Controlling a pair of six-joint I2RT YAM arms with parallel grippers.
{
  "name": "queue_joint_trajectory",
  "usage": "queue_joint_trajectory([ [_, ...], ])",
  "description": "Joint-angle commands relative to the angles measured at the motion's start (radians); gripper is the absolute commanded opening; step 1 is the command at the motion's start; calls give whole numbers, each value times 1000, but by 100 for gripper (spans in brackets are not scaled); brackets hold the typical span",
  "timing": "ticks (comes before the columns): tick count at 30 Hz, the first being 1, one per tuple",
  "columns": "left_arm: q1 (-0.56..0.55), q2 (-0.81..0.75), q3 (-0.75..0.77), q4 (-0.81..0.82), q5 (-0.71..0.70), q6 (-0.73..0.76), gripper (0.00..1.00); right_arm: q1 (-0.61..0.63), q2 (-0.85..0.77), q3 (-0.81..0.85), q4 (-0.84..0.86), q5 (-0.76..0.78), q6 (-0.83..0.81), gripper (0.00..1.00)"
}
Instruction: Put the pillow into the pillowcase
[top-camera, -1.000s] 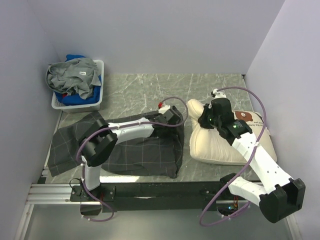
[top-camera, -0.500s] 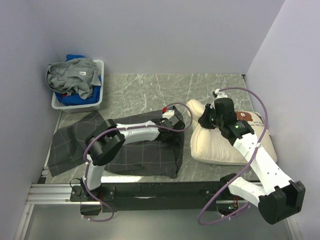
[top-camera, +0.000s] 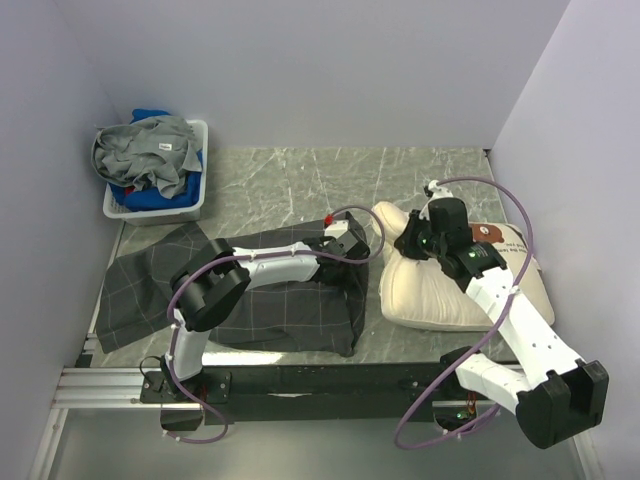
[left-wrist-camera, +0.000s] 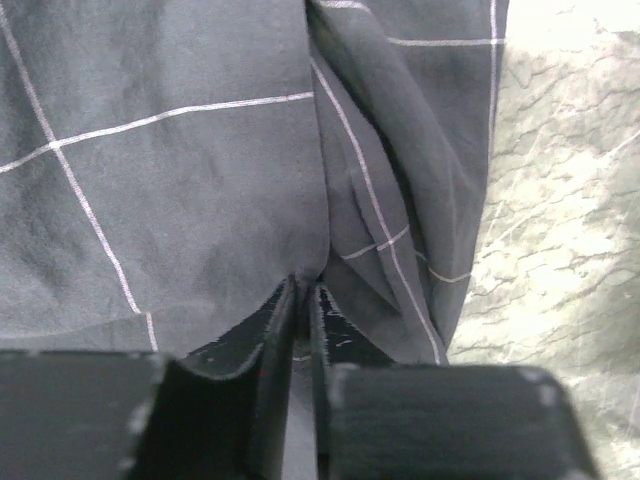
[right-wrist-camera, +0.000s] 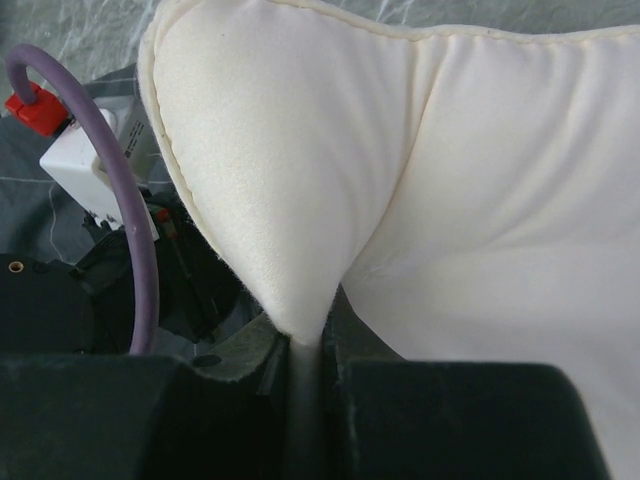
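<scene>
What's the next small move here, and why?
Probably raise the left claw a little to open the pillowcase mouth. It is shut on the case's edge, which lies flat, while the right claw holds the pillow by a corner beside that edge, not yet inside.

pillow (top-camera: 430, 300) print: partly under right arm (top-camera: 500, 290), text unreadably small | pillowcase (left-wrist-camera: 180, 180): cut off by left-wrist view edges
</scene>
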Motion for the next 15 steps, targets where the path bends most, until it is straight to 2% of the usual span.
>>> queue_joint_trajectory([
  [1, -5, -39, -19, -11, -25, -13, 13, -8, -9, -14, 82, -40, 17, 0],
  [11, 18, -277, -141, -3, -48, -87, 2, -2, -38, -80, 109, -165, 26, 0],
  [14, 33, -353, -177, 19, -37, -91, 1, 39, -61, -135, 126, -185, 42, 0],
  [15, 36, -376, -180, 19, -34, -91, 1, 97, -66, -158, 129, -175, 51, 0],
])
